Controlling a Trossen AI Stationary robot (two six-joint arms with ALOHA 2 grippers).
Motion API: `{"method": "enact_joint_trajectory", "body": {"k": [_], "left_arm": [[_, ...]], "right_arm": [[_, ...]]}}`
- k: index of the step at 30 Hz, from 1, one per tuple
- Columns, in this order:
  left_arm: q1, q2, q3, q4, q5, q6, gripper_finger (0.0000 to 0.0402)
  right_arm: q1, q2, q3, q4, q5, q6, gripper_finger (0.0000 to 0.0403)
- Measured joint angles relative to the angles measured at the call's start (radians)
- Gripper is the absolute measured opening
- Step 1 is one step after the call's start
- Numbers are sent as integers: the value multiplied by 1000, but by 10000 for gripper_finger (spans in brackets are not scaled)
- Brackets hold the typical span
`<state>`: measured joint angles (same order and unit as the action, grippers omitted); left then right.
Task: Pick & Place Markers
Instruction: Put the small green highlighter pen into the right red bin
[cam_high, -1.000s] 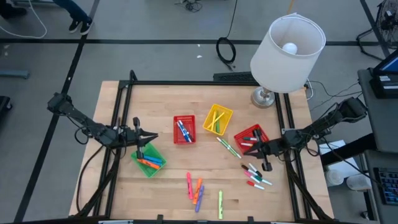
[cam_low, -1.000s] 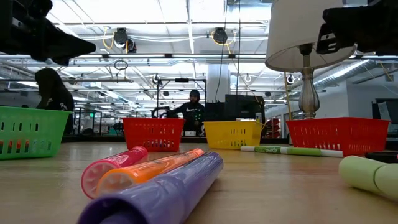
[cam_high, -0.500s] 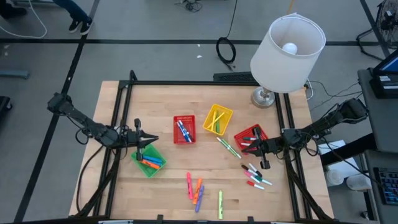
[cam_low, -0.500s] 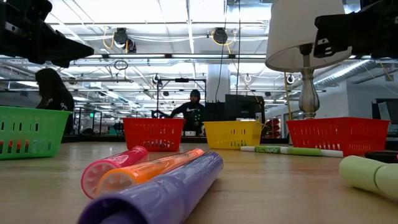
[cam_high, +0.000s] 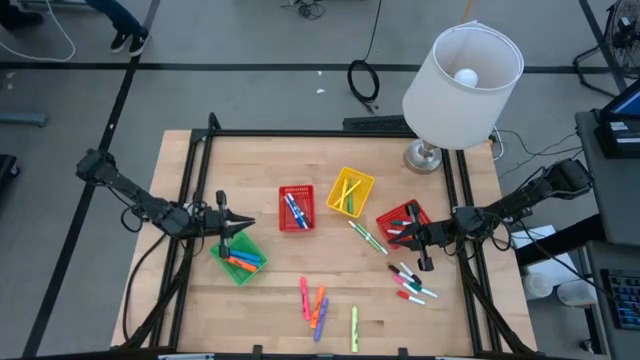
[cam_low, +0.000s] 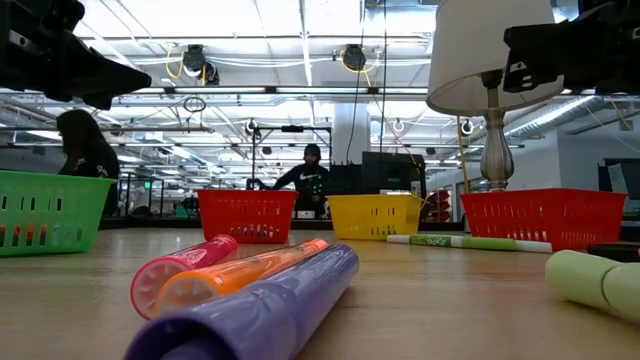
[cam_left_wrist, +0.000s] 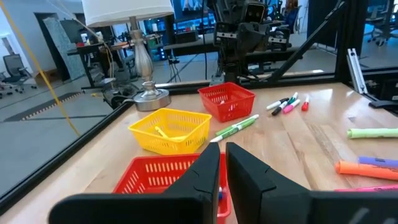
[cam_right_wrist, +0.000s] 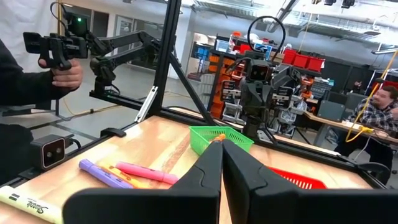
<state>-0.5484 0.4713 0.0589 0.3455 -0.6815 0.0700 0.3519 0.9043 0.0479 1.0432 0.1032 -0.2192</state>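
Observation:
Markers lie loose on the wooden table: a pink, an orange and a purple one (cam_high: 314, 302), a yellow-green one (cam_high: 354, 327), two green-and-white ones (cam_high: 367, 237), and a small cluster (cam_high: 410, 282) at the near right. More markers lie in the green basket (cam_high: 238, 258), the middle red basket (cam_high: 295, 208) and the yellow basket (cam_high: 350, 191). My left gripper (cam_high: 248, 221) hovers level above the green basket's far edge, shut and holding nothing, with only a thin slit between its fingers (cam_left_wrist: 211, 174). My right gripper (cam_high: 391, 238) hovers shut and holding nothing at the right red basket (cam_high: 408, 214).
A table lamp with a white shade (cam_high: 462, 72) stands at the far right corner of the table. A black frame (cam_high: 190, 200) runs along the table's left, far and right edges. People show in the room beyond the table. Bare wood lies at the near left.

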Motion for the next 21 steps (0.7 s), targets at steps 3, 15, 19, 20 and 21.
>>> {"method": "enact_joint_trajectory", "body": {"k": [3, 15, 19, 20, 21], "left_arm": [[0, 0, 0, 1, 0, -14, 37], [0, 0, 0, 34, 0, -50, 37], [0, 0, 0, 33, 0, -53, 37], [0, 0, 0, 33, 0, -53, 37], [0, 0, 0, 33, 0, -53, 37]], "right_arm": [[0, 0, 0, 3, 3, 13, 0], [0, 0, 0, 14, 80, 47, 0], [0, 0, 0, 14, 83, 54, 0], [0, 0, 0, 15, 83, 53, 0], [0, 0, 0, 15, 83, 53, 0]]}}
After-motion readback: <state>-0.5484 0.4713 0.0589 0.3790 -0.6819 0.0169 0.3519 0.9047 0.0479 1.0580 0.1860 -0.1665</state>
